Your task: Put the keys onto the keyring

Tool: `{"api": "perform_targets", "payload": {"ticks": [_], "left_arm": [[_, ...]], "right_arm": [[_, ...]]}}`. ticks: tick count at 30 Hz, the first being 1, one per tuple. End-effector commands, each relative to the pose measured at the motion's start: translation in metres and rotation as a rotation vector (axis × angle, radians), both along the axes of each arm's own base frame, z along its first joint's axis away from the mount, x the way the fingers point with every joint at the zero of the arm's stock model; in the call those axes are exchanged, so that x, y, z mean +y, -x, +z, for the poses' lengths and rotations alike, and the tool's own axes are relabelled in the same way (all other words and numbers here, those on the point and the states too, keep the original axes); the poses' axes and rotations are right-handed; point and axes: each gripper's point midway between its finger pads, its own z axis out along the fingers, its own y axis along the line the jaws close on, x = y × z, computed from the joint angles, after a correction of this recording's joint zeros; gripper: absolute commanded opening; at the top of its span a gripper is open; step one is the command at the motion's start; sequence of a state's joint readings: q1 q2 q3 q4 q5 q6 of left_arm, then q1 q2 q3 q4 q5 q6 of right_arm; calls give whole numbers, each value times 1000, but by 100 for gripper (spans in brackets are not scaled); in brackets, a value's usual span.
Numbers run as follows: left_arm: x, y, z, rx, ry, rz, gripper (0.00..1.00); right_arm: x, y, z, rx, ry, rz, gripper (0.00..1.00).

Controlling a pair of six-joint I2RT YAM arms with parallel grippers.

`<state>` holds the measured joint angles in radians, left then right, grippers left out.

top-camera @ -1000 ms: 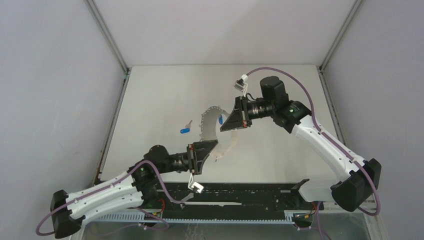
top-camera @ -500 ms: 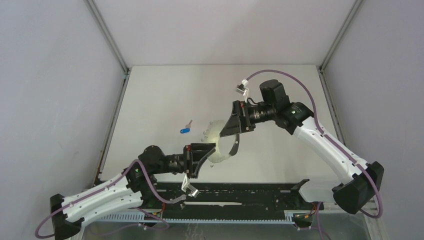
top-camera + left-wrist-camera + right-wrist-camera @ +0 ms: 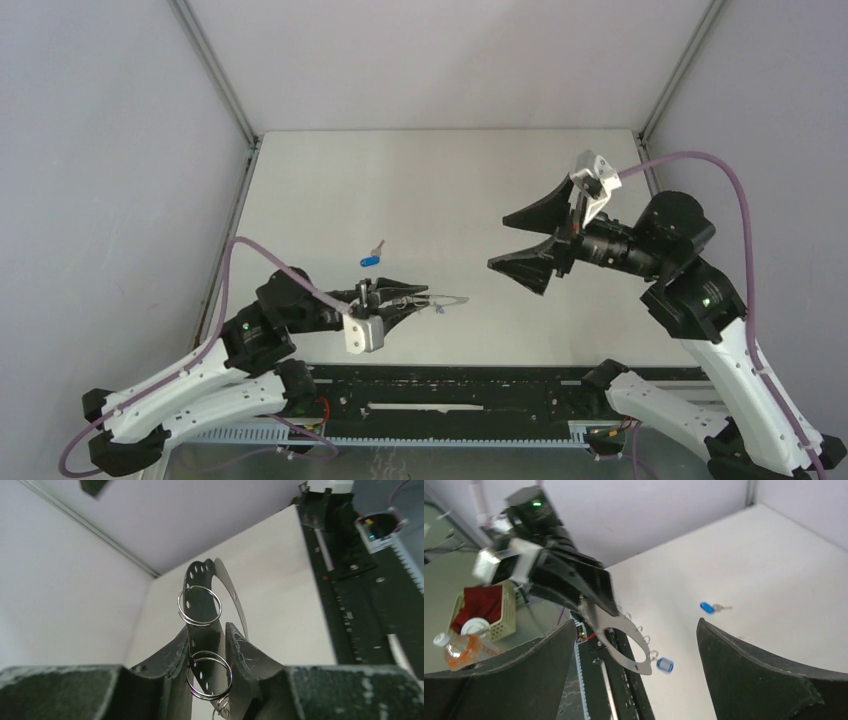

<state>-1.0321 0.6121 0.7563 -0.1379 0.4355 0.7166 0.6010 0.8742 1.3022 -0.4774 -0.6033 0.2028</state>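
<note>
Over the tabletop (image 3: pixel 450 190) my right pincer (image 3: pixel 498 242) hung spread wide. My left pincer (image 3: pixel 415 300) pinched the keyring (image 3: pixel 199 577), holding it in the air. One blue-tagged key (image 3: pixel 665 665) dangled from its rim; the other key (image 3: pixel 371 258) lay on the tabletop, well apart.

Open room separates the keyring (image 3: pixel 205 576) from the right end effector (image 3: pixel 498 241); one key (image 3: pixel 371 257) lies leftward.

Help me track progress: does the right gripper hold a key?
No, the right gripper stands open and empty; one blue-tagged key lies on the table.
</note>
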Motion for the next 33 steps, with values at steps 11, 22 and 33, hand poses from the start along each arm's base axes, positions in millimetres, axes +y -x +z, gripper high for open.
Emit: {"api": "perform_targets", "payload": {"ticks": [11, 22, 33], "left_arm": [[-5, 27, 28, 469, 76, -101, 0], [-4, 31, 37, 473, 86, -135, 0], [-2, 31, 40, 460, 102, -138, 4]], "right_arm": [[49, 77, -38, -203, 144, 465, 92], [80, 69, -69, -138, 197, 447, 62], [88, 59, -70, -127, 211, 339, 0]]}}
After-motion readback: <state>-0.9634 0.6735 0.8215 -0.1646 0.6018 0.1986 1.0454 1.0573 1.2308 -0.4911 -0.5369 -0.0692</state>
